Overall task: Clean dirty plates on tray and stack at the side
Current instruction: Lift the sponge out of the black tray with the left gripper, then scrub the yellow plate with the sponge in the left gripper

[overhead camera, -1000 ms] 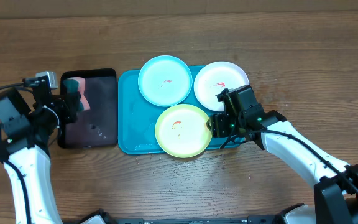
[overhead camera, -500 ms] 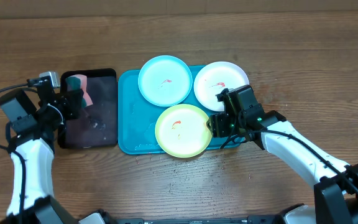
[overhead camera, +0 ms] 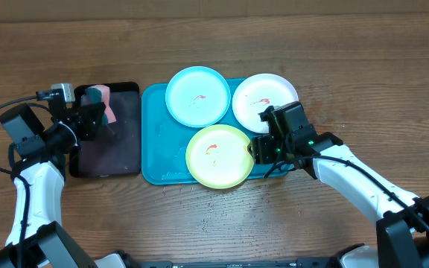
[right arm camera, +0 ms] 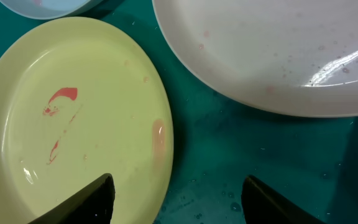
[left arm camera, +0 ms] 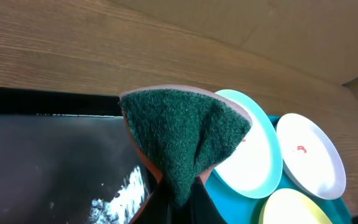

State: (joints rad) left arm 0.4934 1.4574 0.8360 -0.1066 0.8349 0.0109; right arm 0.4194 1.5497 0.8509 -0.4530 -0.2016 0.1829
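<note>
Three plates lie on the turquoise tray: a light cyan plate, a white plate and a yellow-green plate, each with red smears. My left gripper is shut on a green-and-pink sponge and holds it above the black tray. My right gripper is open, low over the turquoise tray, with one finger over the right edge of the yellow-green plate and the white plate just beyond.
The narrow black tray holds a shallow film of water and stands left of the turquoise tray. Bare wooden table lies all around. The right arm reaches in from the lower right.
My left gripper has lowered the sponge a little and shifted it right over the black tray. The right arm and the plates have not moved.
</note>
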